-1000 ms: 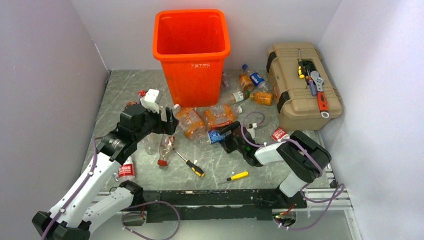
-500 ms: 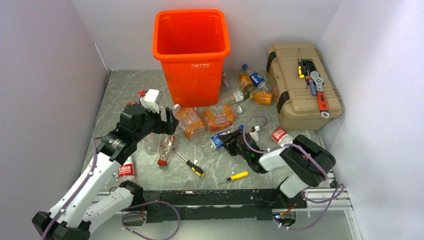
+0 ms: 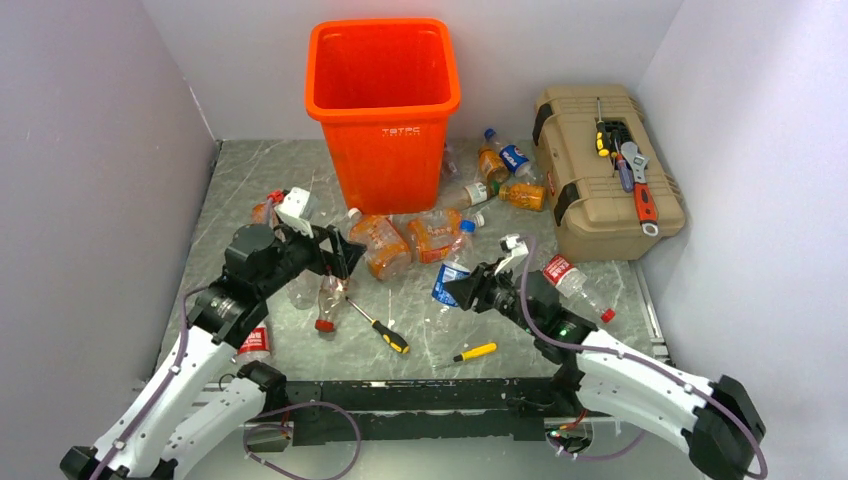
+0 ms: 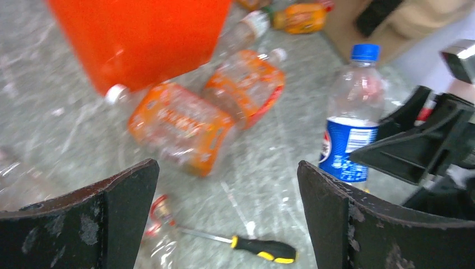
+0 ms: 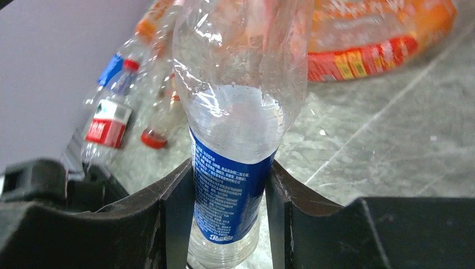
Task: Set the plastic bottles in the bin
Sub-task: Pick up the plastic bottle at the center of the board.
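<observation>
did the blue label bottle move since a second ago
Yes: gripped by the right gripper, the blue-label bottle has swung up, its cap now nearer the orange bin.

Holds left gripper [image 4: 227,171] wide apart; clamps right gripper [image 5: 229,182] (arm stretched low and forward) around a blue-labelled bottle [image 5: 241,112].

Pepsi logo (partial), blue-labelled bottle [image 4: 352,112], bin [image 3: 385,165] lettering unreadable

My left arm [image 3: 172,380] and right arm [image 3: 640,385] are smooth white shells between chunky black joints, each trailed by a looping purple cable [image 3: 524,280], with a small green light [image 3: 561,330] on the right wrist and scuffed, matt-black, wedge-shaped fingers [image 4: 336,218].
</observation>
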Controlling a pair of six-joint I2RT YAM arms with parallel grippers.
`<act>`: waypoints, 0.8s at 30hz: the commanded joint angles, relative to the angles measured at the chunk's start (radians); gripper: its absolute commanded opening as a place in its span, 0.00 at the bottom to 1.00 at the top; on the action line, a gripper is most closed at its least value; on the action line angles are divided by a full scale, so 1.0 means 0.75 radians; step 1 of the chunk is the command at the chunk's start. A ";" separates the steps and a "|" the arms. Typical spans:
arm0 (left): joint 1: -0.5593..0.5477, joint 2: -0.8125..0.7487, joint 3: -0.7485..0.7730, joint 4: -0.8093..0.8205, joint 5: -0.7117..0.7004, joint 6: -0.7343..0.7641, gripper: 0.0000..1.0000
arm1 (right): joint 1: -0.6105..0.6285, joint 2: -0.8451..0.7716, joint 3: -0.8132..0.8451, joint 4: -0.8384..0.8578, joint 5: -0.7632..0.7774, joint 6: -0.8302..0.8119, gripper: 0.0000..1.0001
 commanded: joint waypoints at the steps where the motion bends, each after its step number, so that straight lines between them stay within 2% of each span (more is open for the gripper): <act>1: 0.002 -0.074 -0.105 0.407 0.386 -0.133 0.99 | 0.016 -0.171 0.133 -0.312 -0.277 -0.445 0.42; 2: 0.002 -0.065 -0.134 0.538 0.468 -0.200 0.99 | 0.030 -0.185 0.155 -0.343 -0.328 -0.483 0.42; 4: 0.002 -0.011 -0.127 0.661 0.632 -0.290 0.99 | 0.104 -0.197 0.186 -0.361 -0.343 -0.523 0.42; 8: -0.001 0.223 -0.037 0.745 0.888 -0.443 0.99 | 0.236 -0.144 0.217 -0.316 -0.332 -0.581 0.42; 11: -0.020 0.356 -0.007 0.798 1.015 -0.497 0.99 | 0.262 -0.090 0.234 -0.255 -0.379 -0.593 0.42; 17: -0.133 0.414 -0.021 0.773 1.026 -0.383 0.99 | 0.264 -0.068 0.235 -0.122 -0.495 -0.585 0.42; 24: -0.151 0.418 -0.067 0.777 0.996 -0.372 0.99 | 0.264 -0.055 0.244 -0.062 -0.445 -0.558 0.39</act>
